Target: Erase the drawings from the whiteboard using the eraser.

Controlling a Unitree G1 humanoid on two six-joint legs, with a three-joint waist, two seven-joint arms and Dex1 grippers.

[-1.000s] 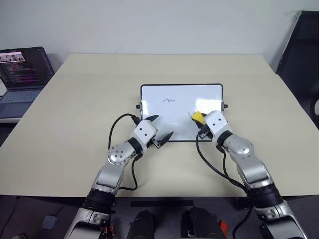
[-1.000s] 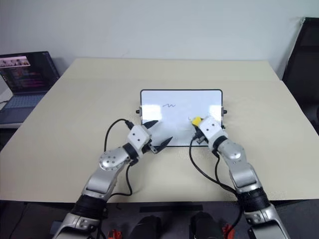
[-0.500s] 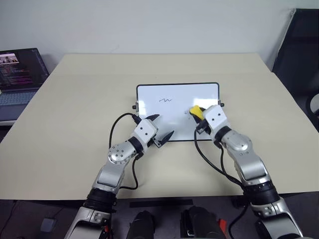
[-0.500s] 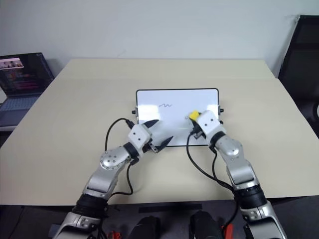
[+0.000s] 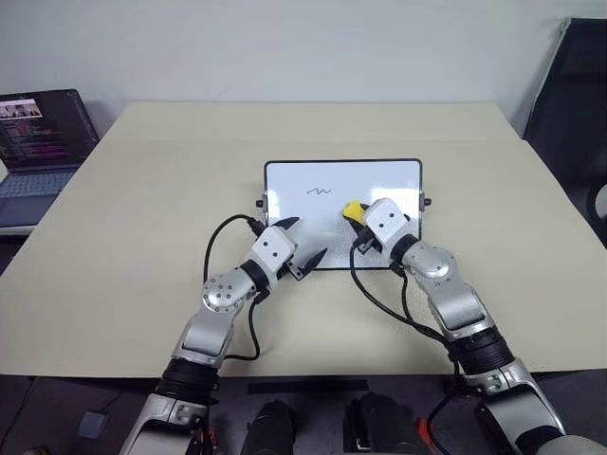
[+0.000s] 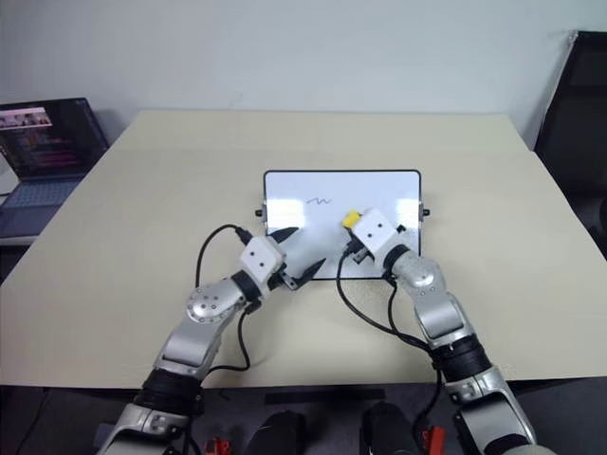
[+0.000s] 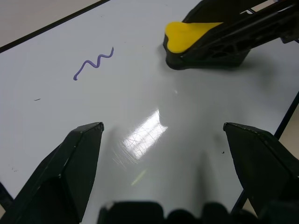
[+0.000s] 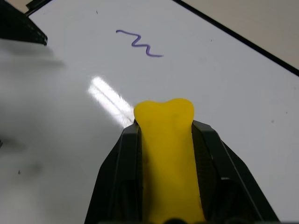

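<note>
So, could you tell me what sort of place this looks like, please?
Probably an office or lab: a plain beige table against a bare wall, an open laptop showing code at its left, and a dark chair at the right.

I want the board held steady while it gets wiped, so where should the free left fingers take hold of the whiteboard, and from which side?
Probably the whiteboard's near left rim. The left gripper hangs open there, its fingers over the glossy face. A flat board offers only its thin black frame, so coming in level from the robot's side seems best. That stays clear of the squiggle and the right gripper pinching the eraser.
</note>
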